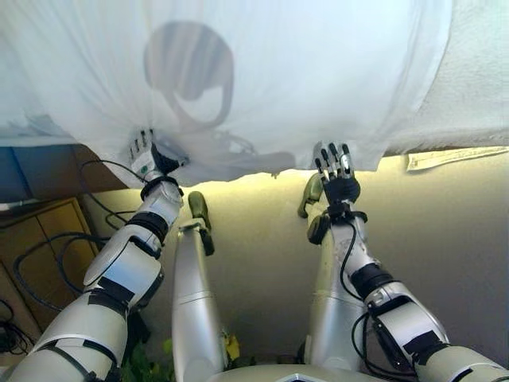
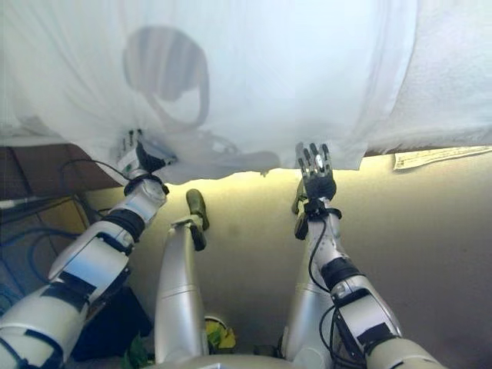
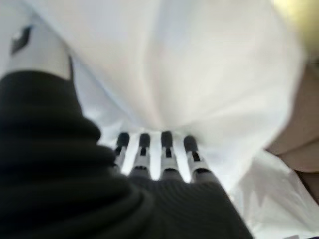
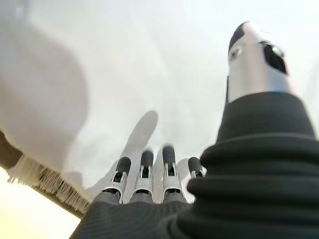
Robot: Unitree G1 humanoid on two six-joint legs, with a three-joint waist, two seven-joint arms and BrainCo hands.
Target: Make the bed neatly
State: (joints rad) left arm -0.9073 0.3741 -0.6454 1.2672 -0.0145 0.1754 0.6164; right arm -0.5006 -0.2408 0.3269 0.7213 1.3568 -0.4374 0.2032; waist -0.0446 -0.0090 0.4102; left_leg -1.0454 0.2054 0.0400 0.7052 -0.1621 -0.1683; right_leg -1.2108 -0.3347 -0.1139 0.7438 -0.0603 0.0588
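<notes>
A thin white sheet (image 1: 318, 72) lies spread over the bed, and its near edge hangs unevenly over the bed's front side. My left hand (image 1: 147, 155) is at a bunched fold of that edge on the left. In the left wrist view its straight fingers (image 3: 167, 154) touch the sheet (image 3: 199, 64) with their tips. My right hand (image 1: 336, 171) is at the hem further right, open, fingers straight and pointing up onto the sheet. The right wrist view shows its fingers (image 4: 144, 174) just above the cloth, thumb (image 4: 256, 55) held apart.
A white textured cover (image 1: 469, 79) lies uncovered at the bed's right. A label strip (image 1: 453, 157) lies on the beige floor beside the bed. A wooden cabinet (image 1: 40, 231) stands at the left. A fringed hem (image 4: 45, 181) shows in the right wrist view.
</notes>
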